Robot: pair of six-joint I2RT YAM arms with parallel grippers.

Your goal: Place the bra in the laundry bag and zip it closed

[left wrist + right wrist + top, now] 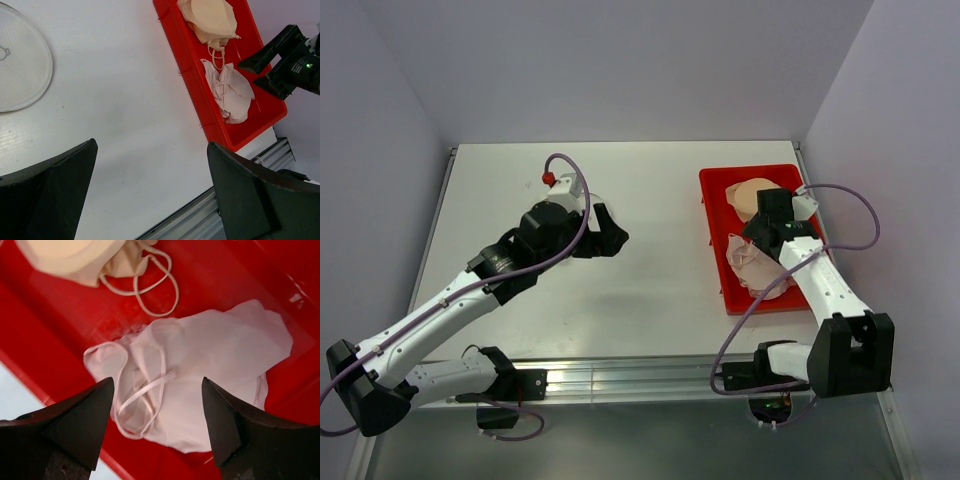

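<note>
Currently the right gripper (157, 382) hangs low over the red tray (50, 325) with its jaws apart, its two dark fingers straddling the crumpled pale pink bra (215, 365); whether the tips touch the fabric I cannot tell. Toward the tray's far end lies the darker tan bra (70, 255), its thin strap loops trailing toward the pink one. Across the white table (650, 290), well apart from the tray, the left gripper (150, 145) hovers with jaws wide and nothing between them, near the round white mesh laundry bag (22, 65), which lies flat.
</note>
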